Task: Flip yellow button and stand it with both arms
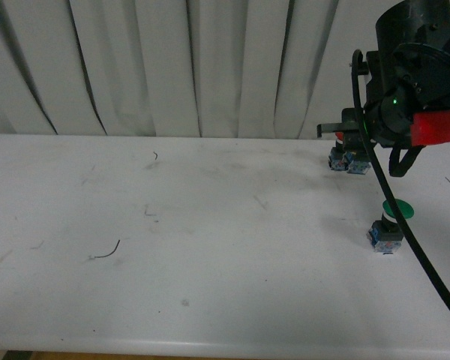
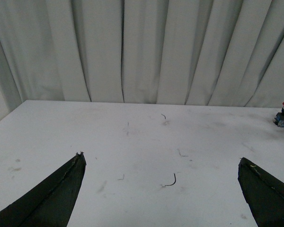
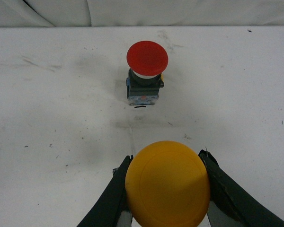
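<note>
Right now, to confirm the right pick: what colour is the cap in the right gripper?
Yellow; the button cap shows best in the right wrist view.

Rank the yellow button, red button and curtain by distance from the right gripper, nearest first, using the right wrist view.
1. yellow button: between the fingers of the right gripper.
2. red button: upright on the table, ahead of the gripper.
3. curtain: behind the table's far edge.

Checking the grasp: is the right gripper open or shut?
Shut: the right gripper clamps the yellow button, fingers touching its cap.
</note>
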